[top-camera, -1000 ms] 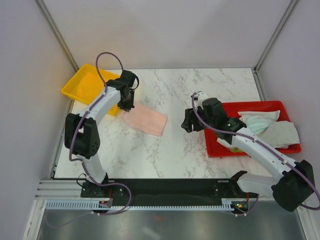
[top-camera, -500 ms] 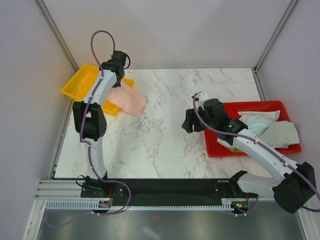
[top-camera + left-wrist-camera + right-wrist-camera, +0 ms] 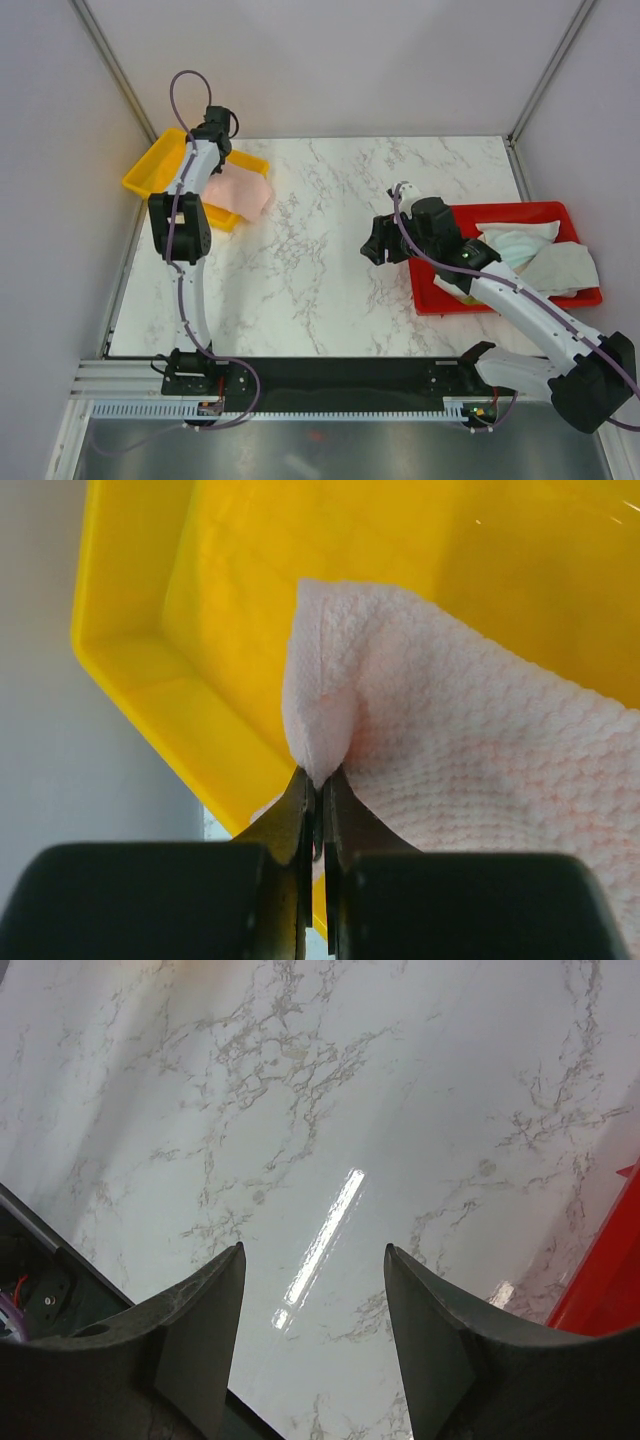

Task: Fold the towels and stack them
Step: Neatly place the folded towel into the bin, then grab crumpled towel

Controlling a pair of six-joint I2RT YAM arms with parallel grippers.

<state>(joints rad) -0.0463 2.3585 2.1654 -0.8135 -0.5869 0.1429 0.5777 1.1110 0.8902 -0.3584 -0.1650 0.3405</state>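
My left gripper [image 3: 211,150] is shut on an edge of the folded pale pink towel [image 3: 238,190] and holds it over the yellow tray [image 3: 150,170]; the towel hangs over the tray's right rim. In the left wrist view the jaws [image 3: 320,780] pinch a fold of the pink towel [image 3: 470,730] above the yellow tray [image 3: 200,630]. My right gripper [image 3: 374,246] is open and empty above the marble table, left of the red tray [image 3: 520,212]. Cream, mint green and grey towels [image 3: 530,255] lie heaped in the red tray.
The marble table [image 3: 330,270] lies between the two trays. In the right wrist view my open fingers [image 3: 200,1350] frame bare marble [image 3: 330,1110], and the red tray's corner [image 3: 600,1280] shows at the right. Grey walls enclose the table on three sides.
My left gripper has carried the pink towel from the table up and left to the yellow tray. My right gripper has stayed almost still.
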